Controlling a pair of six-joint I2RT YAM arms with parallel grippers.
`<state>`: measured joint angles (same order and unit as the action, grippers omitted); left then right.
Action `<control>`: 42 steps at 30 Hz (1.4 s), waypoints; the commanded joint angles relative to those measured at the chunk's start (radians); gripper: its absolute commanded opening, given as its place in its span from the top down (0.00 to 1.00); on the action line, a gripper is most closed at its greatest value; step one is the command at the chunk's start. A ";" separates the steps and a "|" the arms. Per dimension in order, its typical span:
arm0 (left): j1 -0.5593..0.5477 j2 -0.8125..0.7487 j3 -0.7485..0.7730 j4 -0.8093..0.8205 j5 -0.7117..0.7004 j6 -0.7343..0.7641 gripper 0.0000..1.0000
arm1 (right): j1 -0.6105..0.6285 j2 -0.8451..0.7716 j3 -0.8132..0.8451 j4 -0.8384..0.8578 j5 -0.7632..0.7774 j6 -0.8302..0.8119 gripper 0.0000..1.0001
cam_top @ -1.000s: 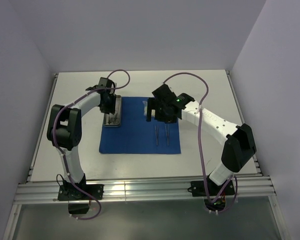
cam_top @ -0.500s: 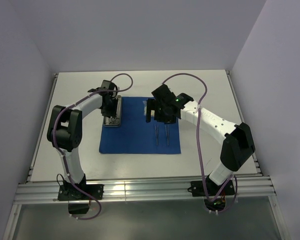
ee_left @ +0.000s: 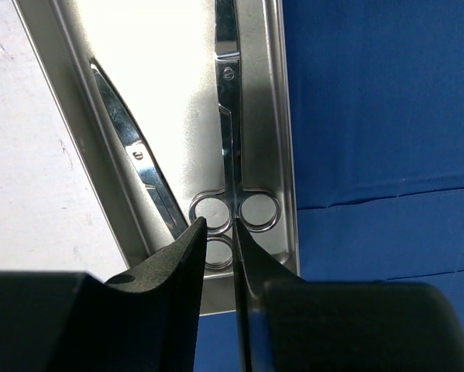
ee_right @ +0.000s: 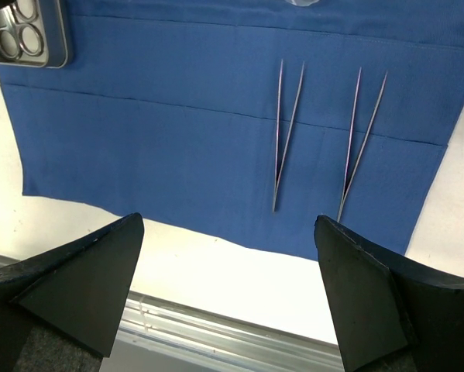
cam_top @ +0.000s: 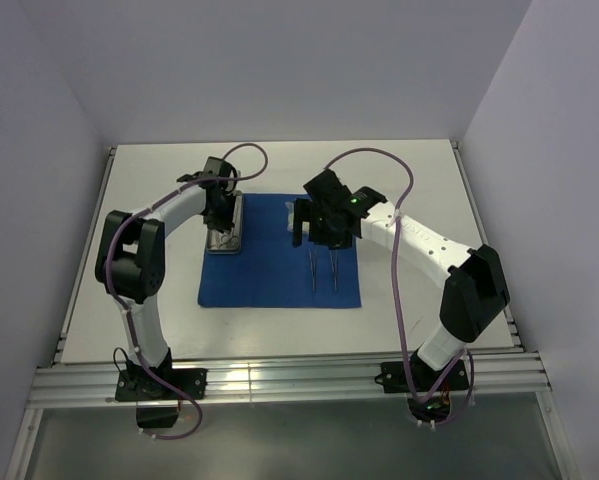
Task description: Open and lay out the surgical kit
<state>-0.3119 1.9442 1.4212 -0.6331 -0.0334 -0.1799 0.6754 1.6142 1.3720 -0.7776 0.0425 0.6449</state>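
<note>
The left gripper (ee_left: pixel 216 232) fills the bottom of the left wrist view. Its 2 dark fingers (ee_left: pixel 177 263) stand only a narrow slit apart, low over the ring handles at the lower end of the small steel tray (ee_left: pixel 177 85). I cannot tell whether they already pinch anything. A ring shows in the slit between the tips. It seems to belong to the slanted scissors (ee_left: pixel 135 151) that lie along the tray's left wall. The straight scissors (ee_left: pixel 229 116) run up the tray's right side, and their 2 rings sit just above the fingertips. The tray rests across the left edge of the royal-blue cloth (ee_left: pixel 371 116), which fills the right half of that view, with white table (ee_left: pixel 30 155) at the left. The right gripper (ee_right: pixel 228 219) is spread wide and grasps nothing; 1 finger sits in each lower corner of the right wrist view. Between and above the fingers, the opened cloth lies flat across the upper part of the frame. On it, 2 thin tweezers lie side by side and apart, right of centre. The left pair (ee_right: pixel 277 186) and the right pair (ee_right: pixel 345 194) each have their joined end toward the bottom and their tips toward the top. A corner of the tray, with scissor rings in it, shows at the upper left.
</note>
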 commanded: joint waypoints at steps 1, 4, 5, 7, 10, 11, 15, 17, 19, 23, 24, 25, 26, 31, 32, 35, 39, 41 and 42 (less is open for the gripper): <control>-0.001 -0.036 -0.004 -0.008 0.012 0.000 0.75 | -0.010 -0.002 -0.013 0.024 0.004 -0.011 0.01; -0.003 -0.042 -0.016 0.001 0.018 -0.001 0.74 | -0.013 0.000 -0.013 0.024 0.000 -0.010 0.01; -0.003 -0.042 -0.016 0.003 0.021 -0.003 0.73 | -0.011 -0.002 -0.014 0.026 0.000 -0.010 0.01; -0.004 -0.031 -0.015 0.003 0.021 -0.006 0.73 | -0.011 -0.005 -0.016 0.026 0.002 -0.010 0.01; -0.006 -0.005 -0.013 0.001 0.021 -0.007 0.73 | -0.014 -0.008 -0.017 0.023 0.007 -0.011 0.01; -0.006 0.002 -0.013 0.004 0.021 -0.007 0.74 | -0.013 -0.010 -0.017 0.021 0.007 -0.011 0.01; -0.010 0.019 -0.013 0.013 0.013 -0.010 0.74 | -0.014 -0.008 -0.021 0.021 0.005 -0.011 0.01; -0.012 0.027 -0.008 0.015 0.012 -0.010 0.74 | -0.014 -0.007 -0.021 0.023 0.004 -0.011 0.01; -0.013 0.035 -0.007 0.016 0.010 -0.012 0.74 | -0.014 -0.004 -0.019 0.020 0.002 -0.013 0.01; -0.015 0.045 -0.004 0.021 -0.005 -0.015 0.74 | -0.016 0.000 -0.014 0.021 0.000 -0.014 0.01; -0.016 0.050 -0.005 0.021 -0.008 -0.015 0.74 | -0.016 0.000 -0.014 0.021 0.000 -0.014 0.01; -0.018 0.053 -0.005 0.023 -0.011 -0.015 0.74 | -0.016 0.000 -0.014 0.021 0.000 -0.014 0.01; -0.018 0.055 -0.007 0.023 -0.016 -0.015 0.73 | -0.017 0.000 -0.016 0.023 0.000 -0.014 0.01; -0.026 0.065 -0.011 0.030 -0.040 -0.018 0.72 | -0.017 0.000 -0.017 0.021 -0.001 -0.014 0.01; -0.026 0.070 -0.010 0.030 -0.048 -0.018 0.71 | -0.017 0.001 -0.017 0.021 -0.001 -0.014 0.01; -0.026 0.082 -0.008 0.023 -0.065 -0.023 0.71 | -0.019 0.001 -0.019 0.021 -0.001 -0.016 0.01; -0.026 0.088 -0.021 0.023 -0.074 -0.024 0.70 | -0.022 0.000 -0.019 0.021 -0.004 -0.017 0.01; -0.026 0.094 -0.022 0.018 -0.074 -0.023 0.68 | -0.023 0.001 -0.019 0.021 -0.006 -0.019 0.01; -0.027 0.094 -0.021 0.016 -0.074 -0.020 0.67 | -0.022 0.001 -0.019 0.021 -0.006 -0.018 0.01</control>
<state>-0.3363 1.9987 1.4101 -0.6098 -0.0814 -0.1970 0.6628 1.6142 1.3643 -0.7776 0.0353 0.6369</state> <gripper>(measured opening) 0.319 0.985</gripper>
